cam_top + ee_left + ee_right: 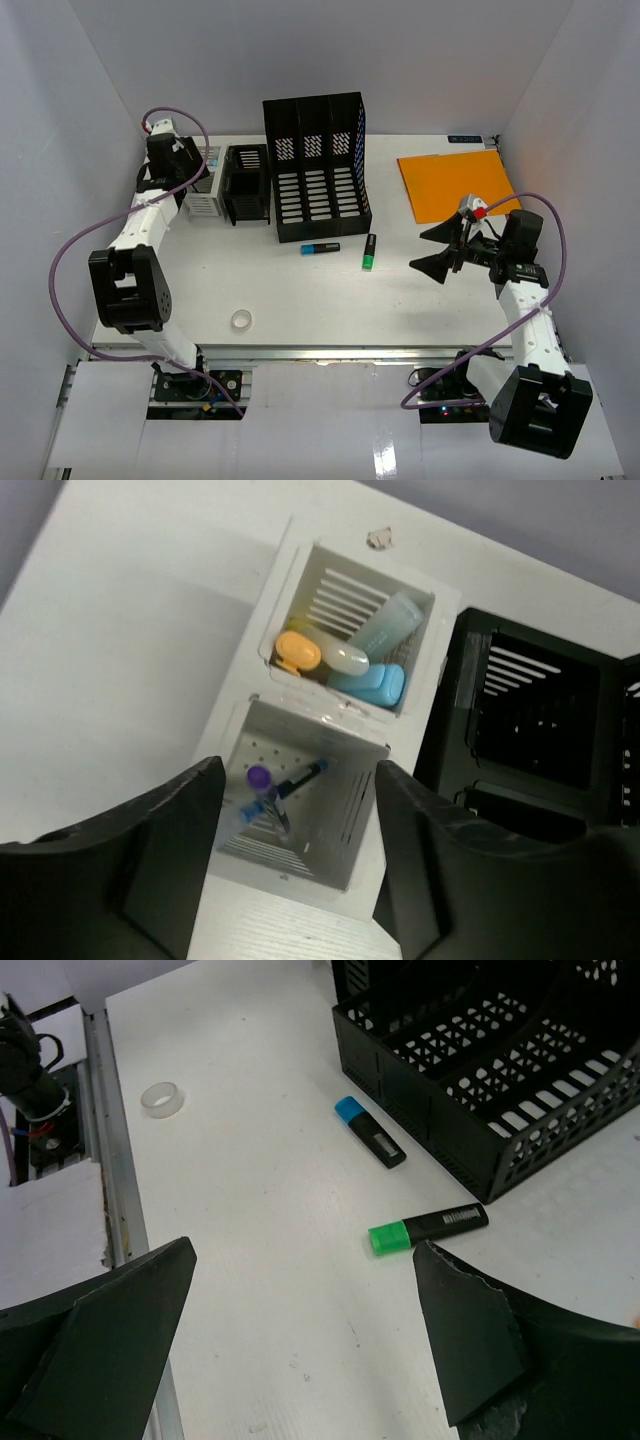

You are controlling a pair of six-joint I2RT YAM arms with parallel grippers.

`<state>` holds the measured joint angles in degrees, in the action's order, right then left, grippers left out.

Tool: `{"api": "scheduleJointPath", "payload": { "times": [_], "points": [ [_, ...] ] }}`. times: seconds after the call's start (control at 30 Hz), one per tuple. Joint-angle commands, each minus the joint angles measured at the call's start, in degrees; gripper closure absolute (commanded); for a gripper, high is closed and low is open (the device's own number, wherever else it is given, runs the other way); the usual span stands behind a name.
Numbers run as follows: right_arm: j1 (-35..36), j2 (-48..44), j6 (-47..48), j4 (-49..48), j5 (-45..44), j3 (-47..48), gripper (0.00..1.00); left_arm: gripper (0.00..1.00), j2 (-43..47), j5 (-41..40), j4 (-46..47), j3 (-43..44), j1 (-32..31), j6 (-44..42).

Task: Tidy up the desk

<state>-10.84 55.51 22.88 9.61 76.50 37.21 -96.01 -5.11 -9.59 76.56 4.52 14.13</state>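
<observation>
Label strips on green highlighter and blue highlighter too small to read. Desk across mid-frame, rail at its lower edge, open white around tape roll lower left. Right gripper wide, empty. Left gripper parted, empty, above pen pot at upper left.

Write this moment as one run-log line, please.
left gripper: open over white pen holder | right gripper: open above desk | loose: green marker, blue marker, tape roll
</observation>
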Motion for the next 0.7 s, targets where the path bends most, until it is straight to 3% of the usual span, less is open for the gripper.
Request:
{"api": "scheduleJointPath", "payload": {
  "times": [0.0, 0.13, 0.23, 0.4, 0.5, 0.67],
  "points": [
    [2.2, 1.6, -6.0, -4.7, -10.7, 0.7, 0.05, 0.2, 7.0, 4.2, 0.7, -2.8, 0.5, 2.5],
    [10.3, 4.9, -3.4, 0.3, -24.7, 3.4, 0.06, 0.09, 14.5, 9.5, 0.2, -5.6, 0.6, 1.9],
    [20.8, 10.6, -1.6, 6.4, -40.4, 6.5, 0.08, 0.04, 24.3, 14.3, 1.1, -9.7, 0.6, 2.7],
    [28.9, 24.0, -6.5, 11.8, -56.3, 16.1, 0.12, 0.02, 38.3, 26.5, 5.6, -24.9, 0.7, 12.4],
    [33.4, 28.7, -14.7, 8.5, -67.6, 18.6, 0.11, 0.02, 48.9, 33.5, 9.1, -36.2, 0.7, 20.7],
    [40.2, 31.8, -19.2, 2.3, -79.1, 18.9, 0.09, 0.02, 61.4, 36.8, 11.4, -50.0, 0.8, 28.4]
  ]
}}
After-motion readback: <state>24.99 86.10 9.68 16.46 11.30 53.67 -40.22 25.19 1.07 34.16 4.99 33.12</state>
